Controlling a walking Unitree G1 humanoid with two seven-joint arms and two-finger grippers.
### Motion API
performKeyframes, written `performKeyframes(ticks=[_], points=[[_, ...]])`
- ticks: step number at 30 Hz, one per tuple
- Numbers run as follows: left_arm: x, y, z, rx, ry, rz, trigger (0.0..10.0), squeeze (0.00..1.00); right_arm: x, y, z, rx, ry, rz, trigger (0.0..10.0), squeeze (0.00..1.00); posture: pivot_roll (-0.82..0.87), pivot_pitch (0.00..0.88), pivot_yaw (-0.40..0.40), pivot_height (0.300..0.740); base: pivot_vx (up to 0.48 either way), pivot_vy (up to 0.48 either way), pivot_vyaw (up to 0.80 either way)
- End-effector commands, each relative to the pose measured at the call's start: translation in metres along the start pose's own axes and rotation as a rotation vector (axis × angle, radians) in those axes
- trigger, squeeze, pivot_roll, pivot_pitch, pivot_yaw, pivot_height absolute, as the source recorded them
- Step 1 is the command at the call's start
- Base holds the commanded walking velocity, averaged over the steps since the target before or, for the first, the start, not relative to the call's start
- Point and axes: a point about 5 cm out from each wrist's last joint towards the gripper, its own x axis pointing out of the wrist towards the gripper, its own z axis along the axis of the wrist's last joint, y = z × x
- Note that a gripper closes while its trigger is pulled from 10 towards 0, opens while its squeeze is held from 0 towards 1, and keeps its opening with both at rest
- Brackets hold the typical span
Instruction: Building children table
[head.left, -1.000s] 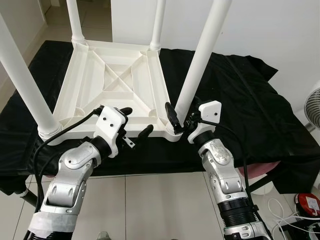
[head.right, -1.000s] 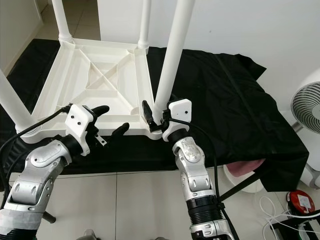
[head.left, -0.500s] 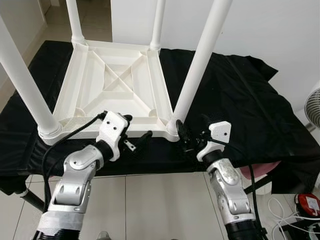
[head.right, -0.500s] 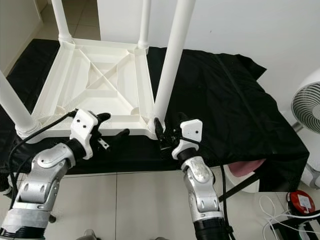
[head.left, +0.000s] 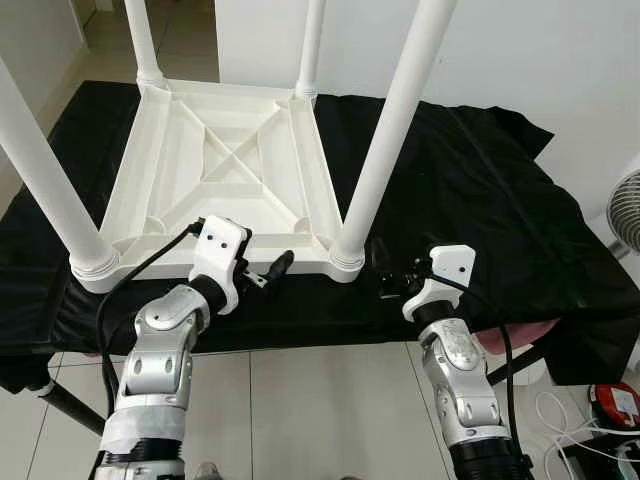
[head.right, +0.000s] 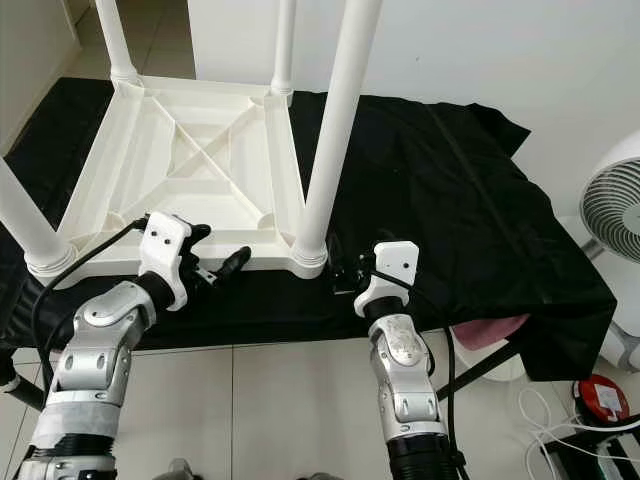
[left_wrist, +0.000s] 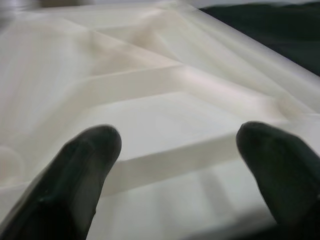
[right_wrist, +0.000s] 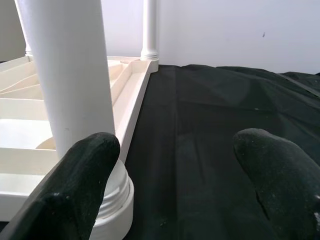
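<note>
A white plastic children's table lies upside down on a black cloth, with all its legs standing upright. My left gripper is open at the tabletop's front edge; in the left wrist view its fingertips straddle the ribbed white underside. My right gripper is open and empty over the cloth, just to the right of the near right leg. In the right wrist view that leg and its collar stand beside one finger, apart from it.
The black cloth covers a low bench and hangs over its front edge. A white fan stands at the right; a red object and cables lie on the tiled floor. A pink item sits under the cloth's right corner.
My right gripper has drawn back from the base of the near right leg and now sits to its right. My left gripper has moved in closer to the table's front edge.
</note>
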Motion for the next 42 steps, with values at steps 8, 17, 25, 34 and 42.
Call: performKeyframes(ticks=[8, 17, 25, 34, 42], points=[[0.000, 0.016, 0.000, -0.010, 0.032, 0.185, 10.0, 0.00, 0.008, 0.000, 0.004, -0.014, 0.012, 0.142, 10.0, 0.00, 0.05, 0.045, -0.098, 0.740, 0.000, 0.000, 0.00], [-0.005, -0.013, 0.005, -0.024, -0.019, 0.135, 10.0, 0.00, 0.020, 0.001, 0.024, -0.019, -0.038, 0.183, 10.0, 0.00, 0.05, 0.035, -0.101, 0.740, 0.000, 0.000, 0.00], [-0.006, -0.028, 0.009, 0.001, -0.051, 0.075, 10.0, 0.00, 0.033, 0.010, 0.027, -0.034, -0.036, 0.204, 10.0, 0.00, 0.05, 0.022, -0.103, 0.740, 0.000, 0.000, 0.00], [-0.010, -0.041, 0.013, 0.040, -0.086, -0.006, 10.0, 0.00, 0.046, 0.021, 0.026, -0.068, -0.016, 0.204, 10.0, 0.00, 0.05, 0.016, -0.110, 0.740, 0.000, 0.000, 0.00], [-0.007, -0.038, 0.020, 0.017, -0.123, 0.003, 10.0, 0.00, 0.040, 0.018, 0.023, -0.050, -0.043, 0.189, 10.0, 0.00, 0.05, 0.032, -0.111, 0.740, 0.000, 0.000, 0.00]])
